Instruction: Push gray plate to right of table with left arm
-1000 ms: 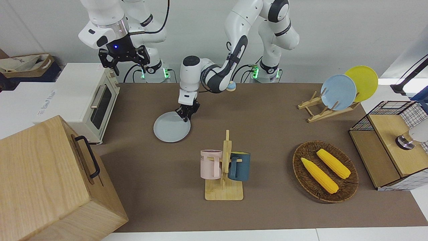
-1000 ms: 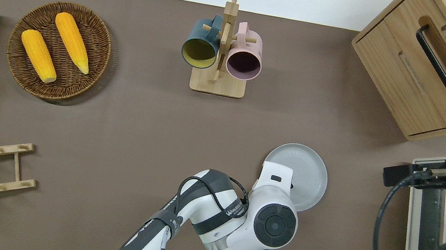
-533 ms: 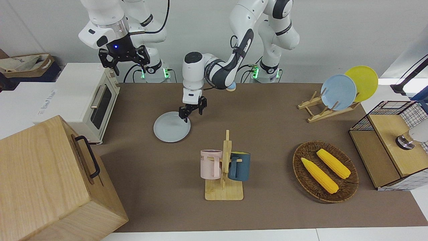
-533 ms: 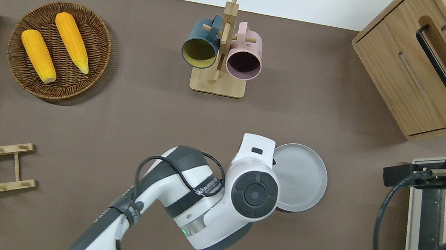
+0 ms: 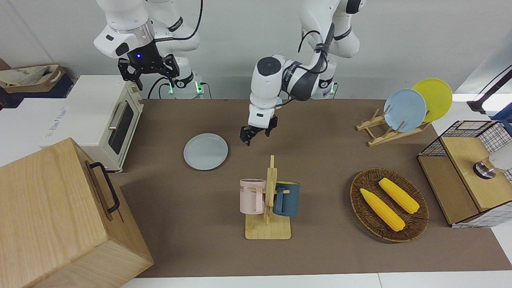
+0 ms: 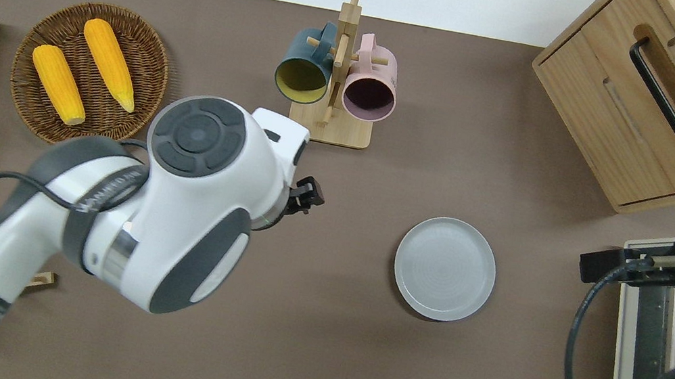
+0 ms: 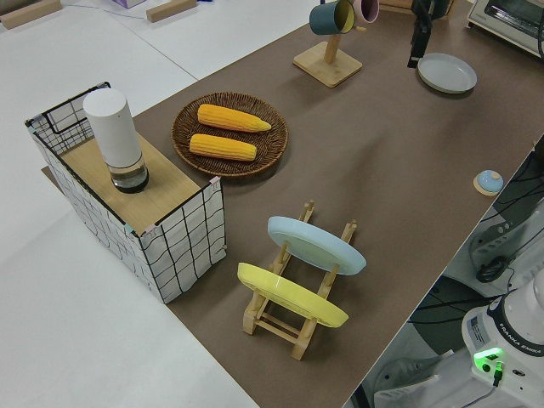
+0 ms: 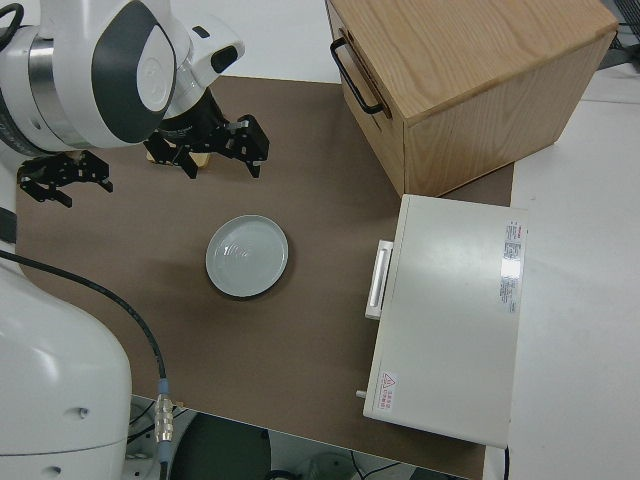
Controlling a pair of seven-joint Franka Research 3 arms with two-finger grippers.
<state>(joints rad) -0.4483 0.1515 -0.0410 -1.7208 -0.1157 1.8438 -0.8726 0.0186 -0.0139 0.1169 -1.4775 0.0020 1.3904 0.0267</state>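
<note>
The gray plate (image 5: 205,151) (image 6: 445,268) (image 8: 247,256) lies flat on the brown table (image 5: 320,160), toward the right arm's end and close to the toaster oven. My left gripper (image 5: 256,136) (image 6: 307,195) hangs open and holds nothing. It is over bare table between the plate and the mug rack, well clear of the plate on the side toward the left arm's end. The right arm is parked with its gripper (image 5: 147,71) open.
A mug rack (image 5: 269,200) with a pink and a dark blue mug stands farther from the robots than the plate. A wicker basket (image 5: 416,218) with corn, a plate rack (image 5: 384,132) and a wire shelf (image 5: 464,172) fill the left arm's end. A toaster oven (image 5: 108,120) and a wooden cabinet (image 5: 60,216) stand at the right arm's end.
My left gripper has lifted off the plate's rim, opened, and swung away toward the left arm's end. The plate has stayed where it was. The right arm has not moved.
</note>
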